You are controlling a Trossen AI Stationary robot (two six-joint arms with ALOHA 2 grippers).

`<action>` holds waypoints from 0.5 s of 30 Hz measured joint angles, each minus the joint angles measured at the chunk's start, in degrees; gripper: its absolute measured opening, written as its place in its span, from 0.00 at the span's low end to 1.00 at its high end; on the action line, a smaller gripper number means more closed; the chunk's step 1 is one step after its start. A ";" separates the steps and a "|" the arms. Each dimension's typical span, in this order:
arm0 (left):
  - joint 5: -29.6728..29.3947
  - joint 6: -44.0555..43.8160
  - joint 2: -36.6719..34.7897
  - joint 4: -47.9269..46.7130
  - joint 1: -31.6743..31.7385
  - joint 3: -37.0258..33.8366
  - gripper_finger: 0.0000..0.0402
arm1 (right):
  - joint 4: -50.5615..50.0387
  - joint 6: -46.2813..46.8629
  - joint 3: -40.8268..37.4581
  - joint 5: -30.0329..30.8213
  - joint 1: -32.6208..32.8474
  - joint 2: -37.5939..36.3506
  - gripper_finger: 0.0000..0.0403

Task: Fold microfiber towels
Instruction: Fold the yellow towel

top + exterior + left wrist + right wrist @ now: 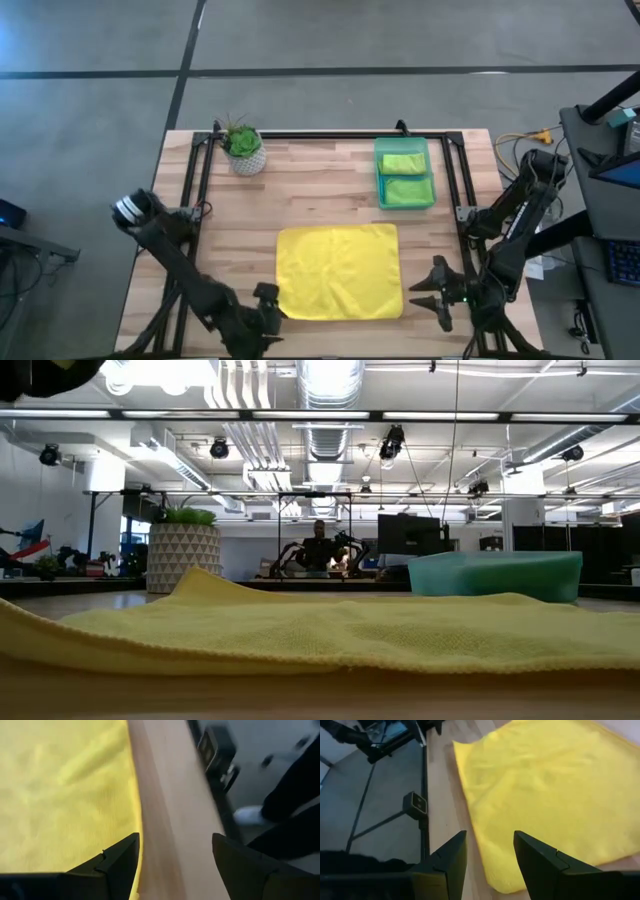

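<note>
A bright yellow microfiber towel (338, 270) lies spread flat on the wooden table, near its front edge; it also fills the foreground of the low view (320, 630). My left gripper (268, 300) hovers open at the towel's near left corner. In the left wrist view (175, 865) its fingers stand on either side of the towel's edge (136, 820). My right gripper (420, 293) hovers open by the towel's near right corner (495, 887), with its fingers (490, 857) above that edge. Two folded lime green towels (404, 176) lie in the bin.
A translucent green bin (430, 172) stands at the back right of the table. A potted plant (243, 148) stands at the back left. A black frame (200, 180) runs along the table's sides. Bare wood lies between the towel and the bin. A person shows far behind the table (320, 545).
</note>
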 joint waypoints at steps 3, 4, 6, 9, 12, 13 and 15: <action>0.05 0.58 4.46 -3.88 0.55 2.87 0.58 | 0.05 0.98 0.00 -0.02 0.93 0.06 0.39; 0.02 0.27 5.57 -5.03 0.69 3.38 0.58 | 0.15 0.99 0.00 -0.03 1.25 0.06 0.39; 0.00 -1.77 7.26 -7.44 1.02 3.77 0.58 | 0.22 1.28 0.00 -0.09 1.95 0.06 0.39; -0.02 -5.03 8.49 -10.49 1.47 3.21 0.58 | 0.24 2.76 0.00 -0.11 2.80 0.06 0.39; 0.06 -5.38 8.66 -11.39 2.11 2.68 0.56 | 0.24 3.54 0.00 -0.15 3.28 0.08 0.39; 0.40 -5.37 8.66 -11.64 2.36 2.58 0.54 | 0.27 3.55 0.00 -0.17 3.39 0.08 0.39; 1.87 -5.37 8.66 -11.60 2.90 2.49 0.47 | 0.32 3.18 0.00 -0.50 3.42 0.14 0.39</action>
